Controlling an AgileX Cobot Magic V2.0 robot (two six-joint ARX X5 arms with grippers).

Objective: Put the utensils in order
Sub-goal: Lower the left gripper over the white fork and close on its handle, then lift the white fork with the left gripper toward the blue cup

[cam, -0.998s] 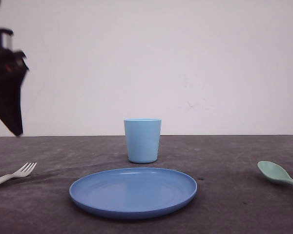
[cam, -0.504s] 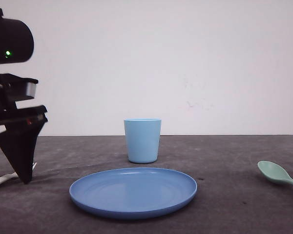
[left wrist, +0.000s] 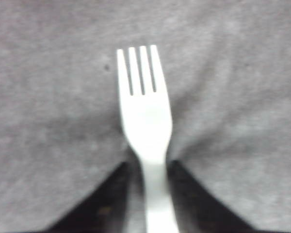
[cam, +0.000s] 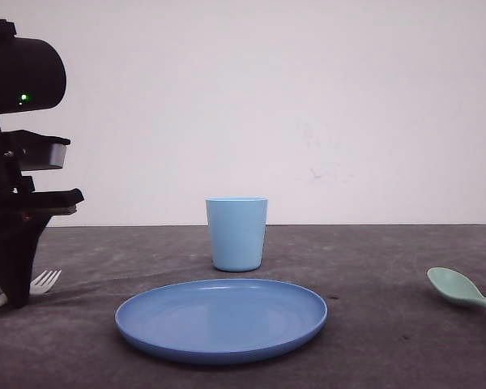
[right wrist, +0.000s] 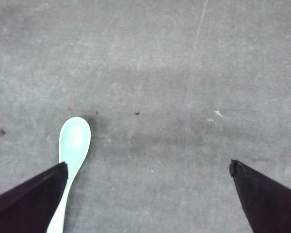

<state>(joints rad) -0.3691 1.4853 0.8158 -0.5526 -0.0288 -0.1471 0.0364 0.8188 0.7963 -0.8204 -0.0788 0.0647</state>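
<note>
A white four-tined fork (cam: pixel 45 281) lies on the dark table at the far left, tines toward the plate. My left gripper (cam: pixel 16 296) stands down on its handle. In the left wrist view the fork (left wrist: pixel 145 116) runs between the two black fingers, and the gripper (left wrist: pixel 149 166) is shut on the handle just behind the neck. A pale mint-green spoon (cam: pixel 458 289) lies at the far right. My right gripper (right wrist: pixel 148 165) hangs open above the table, with the spoon (right wrist: pixel 74 141) beside one fingertip (right wrist: pixel 58 174), its handle passing along the finger's inner edge.
A round blue plate (cam: pixel 221 318) sits in the middle near the front. A light blue cup (cam: pixel 236 233) stands upright just behind it. Bare dark table lies between the plate and each utensil. A white wall backs the table.
The left arm has come down from above at the far left onto the fork's handle, now lower and slightly further right than half a second ago. Fork, spoon, cup and plate have not moved.
</note>
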